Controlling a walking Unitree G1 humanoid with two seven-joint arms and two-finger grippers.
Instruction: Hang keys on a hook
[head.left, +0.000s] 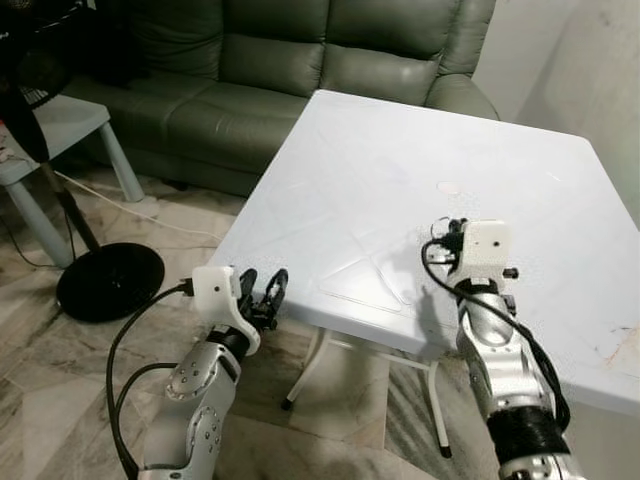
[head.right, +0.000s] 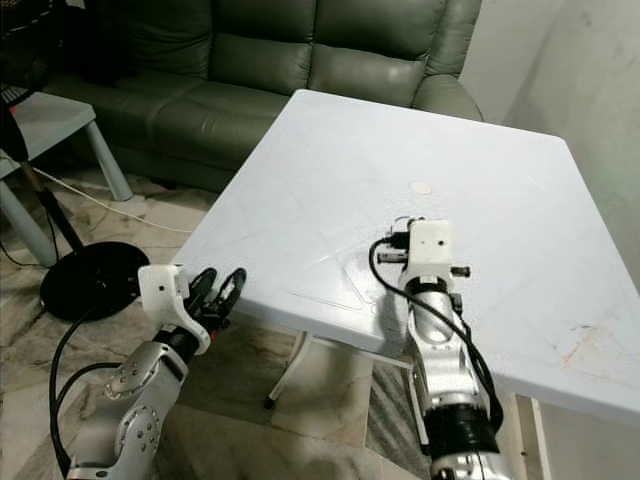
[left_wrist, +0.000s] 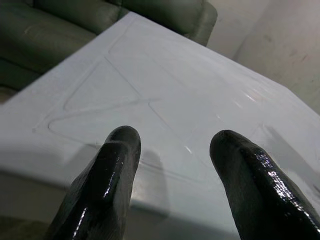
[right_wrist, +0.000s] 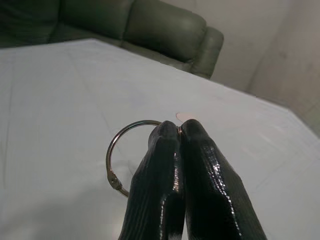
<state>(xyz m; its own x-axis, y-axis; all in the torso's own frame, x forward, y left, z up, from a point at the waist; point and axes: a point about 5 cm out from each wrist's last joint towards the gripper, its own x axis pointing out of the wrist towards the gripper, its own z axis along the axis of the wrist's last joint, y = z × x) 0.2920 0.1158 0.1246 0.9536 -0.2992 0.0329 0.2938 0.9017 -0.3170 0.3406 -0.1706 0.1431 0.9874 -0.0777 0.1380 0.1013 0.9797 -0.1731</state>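
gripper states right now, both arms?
Left pincer: open, empty, at the table edge.
Right pincer: shut on the metal ring, above the table.

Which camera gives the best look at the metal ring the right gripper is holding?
The right wrist view: the ring sits close up, pinched between the shut fingers of the right gripper, above the white table. In the eye views it shows only as a small, thin loop beside the wrist camera block.

The scene is lit softly and evenly, and the white desk (head.left: 400, 170) is rendered bright, with only faint shadows cast on it beside the arms. Glossy highlights are seen on the black fingers (right_wrist: 200, 170), which are slightly blurred up close. The sofa (head.left: 260, 70) is left dim.
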